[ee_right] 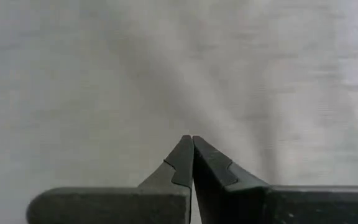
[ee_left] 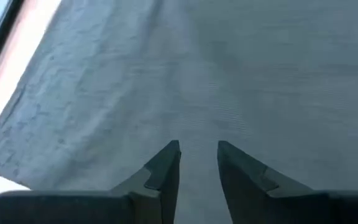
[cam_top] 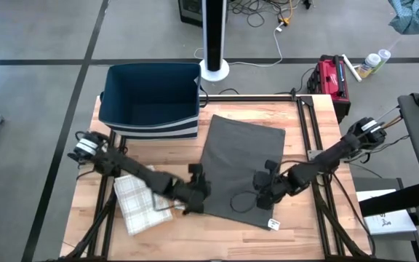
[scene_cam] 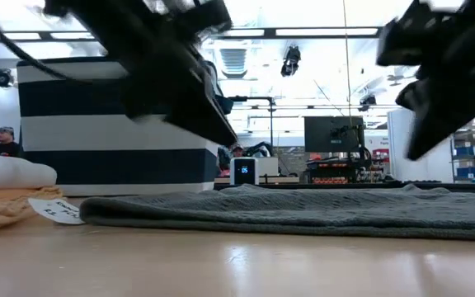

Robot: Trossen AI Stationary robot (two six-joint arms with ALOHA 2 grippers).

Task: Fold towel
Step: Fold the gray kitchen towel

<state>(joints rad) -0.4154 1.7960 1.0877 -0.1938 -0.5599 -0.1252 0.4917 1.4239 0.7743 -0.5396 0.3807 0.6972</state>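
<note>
Towel: dark grey, spread flat on the desk, under both grippers.
Left gripper: over the towel's near-left edge, fingers parted a little, nothing between them.
Right gripper: over the towel's near-right part, fingers pressed together, empty.
Striped bin: beyond the left gripper.
Checked cloth: beside the left arm.

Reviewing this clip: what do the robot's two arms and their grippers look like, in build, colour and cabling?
Both arms are dark, slim and jointed, with a pale silvery cap near each base. The left gripper and right gripper each end in two dark, wedge-shaped fingers tapering to points, with a stepped notch along the inner faces. A thin black cable loops beside the right gripper.
</note>
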